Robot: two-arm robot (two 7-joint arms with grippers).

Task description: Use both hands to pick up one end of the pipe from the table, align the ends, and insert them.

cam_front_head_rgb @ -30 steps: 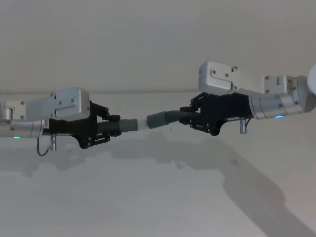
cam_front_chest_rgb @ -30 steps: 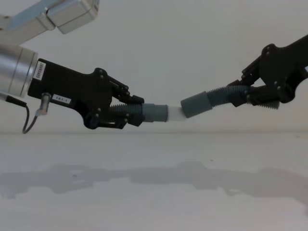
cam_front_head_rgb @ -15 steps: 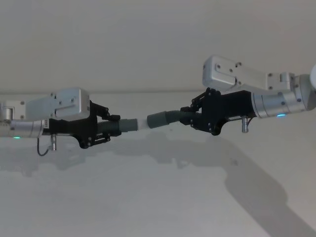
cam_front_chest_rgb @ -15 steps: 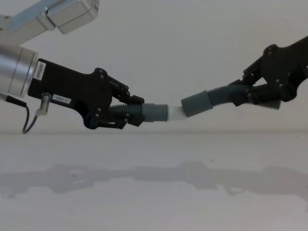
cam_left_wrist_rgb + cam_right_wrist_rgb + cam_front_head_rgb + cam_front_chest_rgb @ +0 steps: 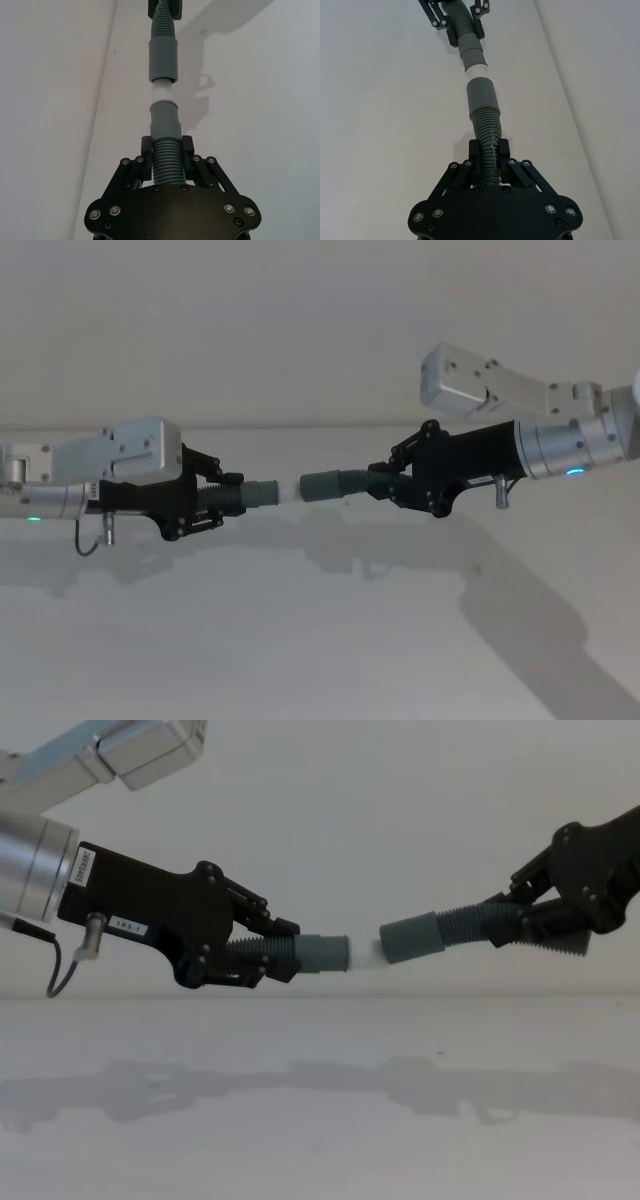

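Held above the surface (image 5: pixel 320 1120), the left gripper (image 5: pixel 262 951) clamps the pipe (image 5: pixel 262 960) behind its spigot cuff (image 5: pixel 322 954), the right gripper (image 5: pixel 520 925) clamps behind the plain cuff (image 5: pixel 410 937), tilted beyond the spigot tip; level it before pushing home.

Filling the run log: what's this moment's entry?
left pincer: shut behind spigot cuff | right pincer: shut behind plain cuff | cuffs not aligned, apart
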